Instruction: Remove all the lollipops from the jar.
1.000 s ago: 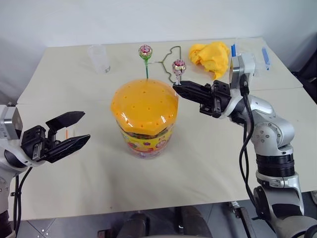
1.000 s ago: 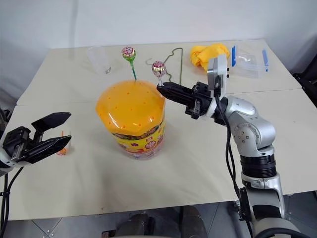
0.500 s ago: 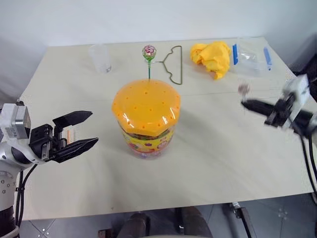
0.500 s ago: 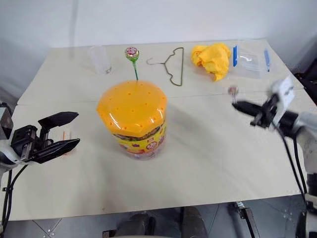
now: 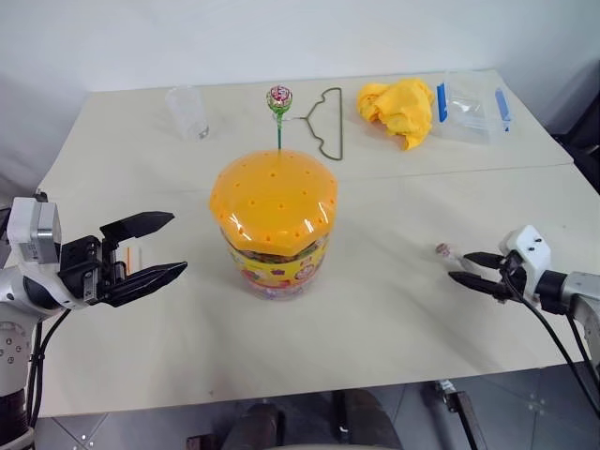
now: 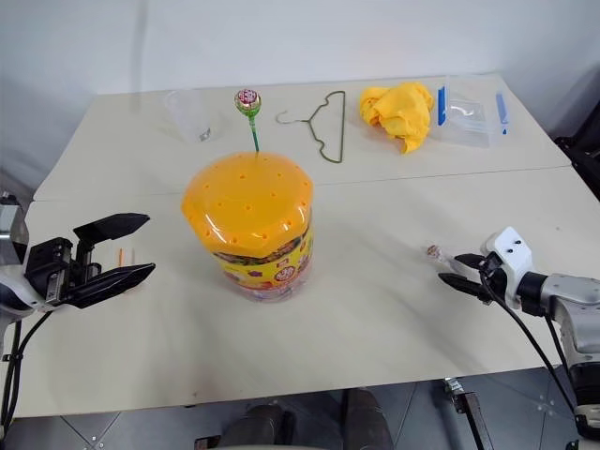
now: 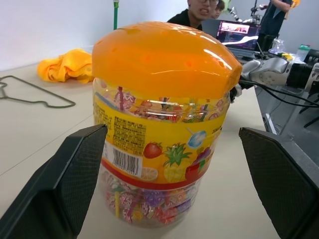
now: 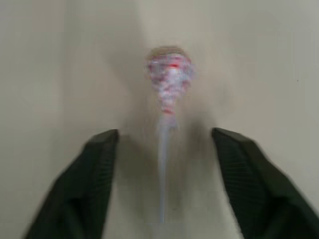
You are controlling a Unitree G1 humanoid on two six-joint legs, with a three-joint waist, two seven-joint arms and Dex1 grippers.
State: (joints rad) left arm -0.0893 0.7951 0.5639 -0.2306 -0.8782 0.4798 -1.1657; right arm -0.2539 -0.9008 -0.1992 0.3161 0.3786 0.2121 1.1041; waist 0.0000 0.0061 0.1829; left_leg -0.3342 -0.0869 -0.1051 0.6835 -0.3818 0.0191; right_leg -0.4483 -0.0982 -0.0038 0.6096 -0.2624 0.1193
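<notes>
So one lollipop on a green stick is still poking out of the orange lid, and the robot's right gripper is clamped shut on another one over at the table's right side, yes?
Not quite. The right gripper is open: the right wrist view shows its fingers spread apart, with the white-stick lollipop lying loose between them on the table. The rest holds: a green-stick lollipop stands in the jar's orange lid.

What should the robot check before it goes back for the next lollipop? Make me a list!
1. Right gripper open: ok.
2. White-stick lollipop let go, between the open fingers over the table: ok; fully resting, cannot tell.
3. Green-stick lollipop left standing in the jar's orange lid: not ok, still to pull.
4. Left gripper open, beside the jar, not touching: ok.
5. Jar upright: ok.
</notes>
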